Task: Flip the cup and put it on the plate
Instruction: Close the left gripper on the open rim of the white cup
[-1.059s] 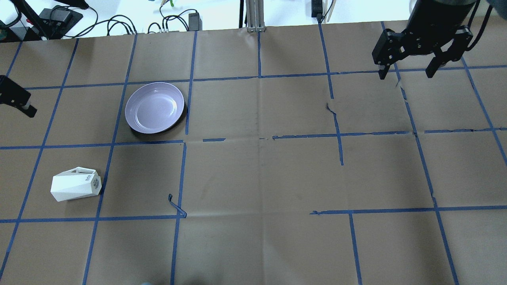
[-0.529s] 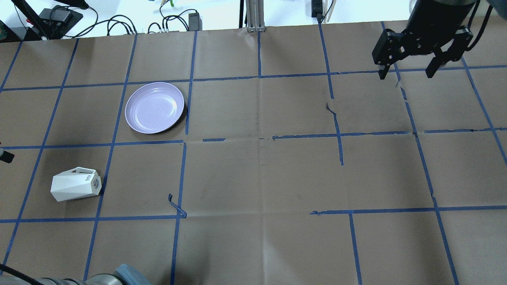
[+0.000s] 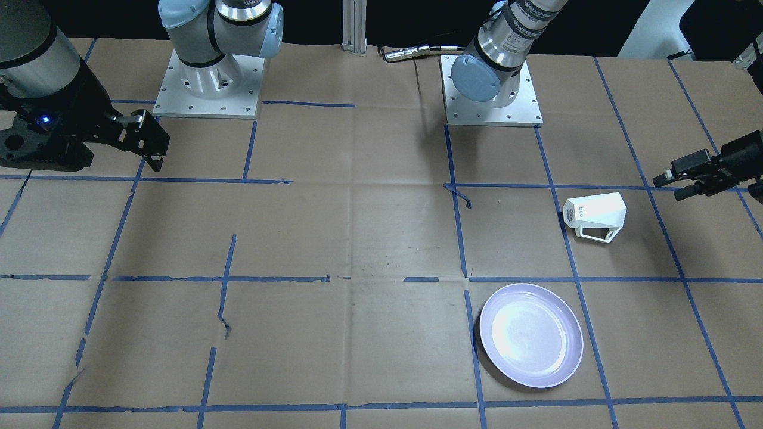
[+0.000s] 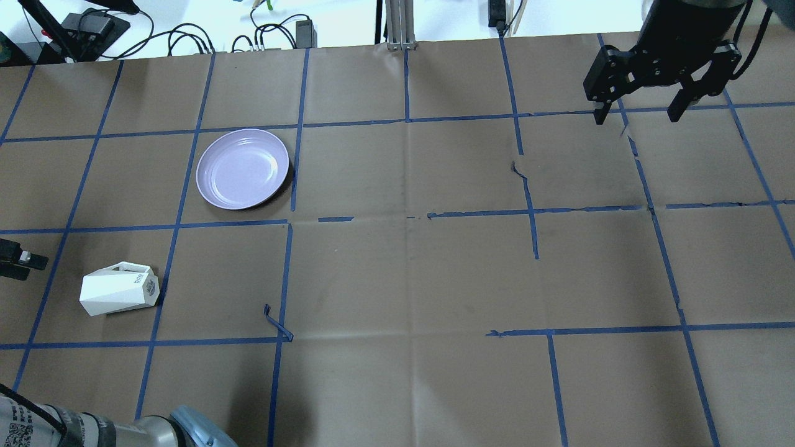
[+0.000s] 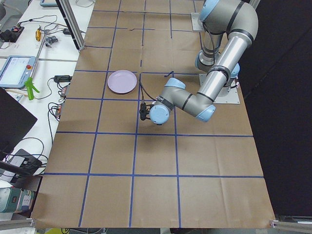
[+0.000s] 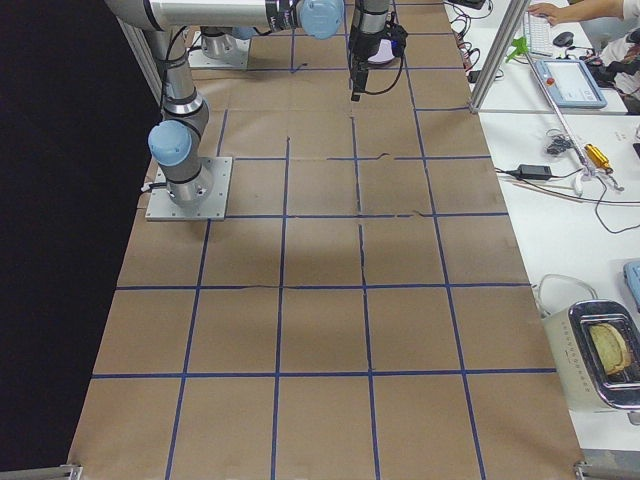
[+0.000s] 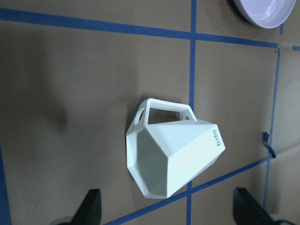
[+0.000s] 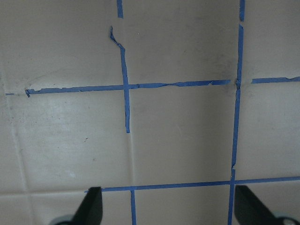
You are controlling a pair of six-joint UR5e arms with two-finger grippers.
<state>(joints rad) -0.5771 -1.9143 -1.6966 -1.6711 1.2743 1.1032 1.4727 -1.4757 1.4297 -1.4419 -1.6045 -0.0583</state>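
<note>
A small white faceted cup (image 4: 118, 289) lies on its side on the table, near the fingertips of the left gripper (image 3: 669, 186) but apart from them, its hexagonal mouth turned toward that gripper and its angular open handle pointing sideways toward the plate (image 4: 242, 169); a small dark print sits near its base. The round, glossy, pale lavender plate rests right side up, farther from the gripper and well apart from the cup
</note>
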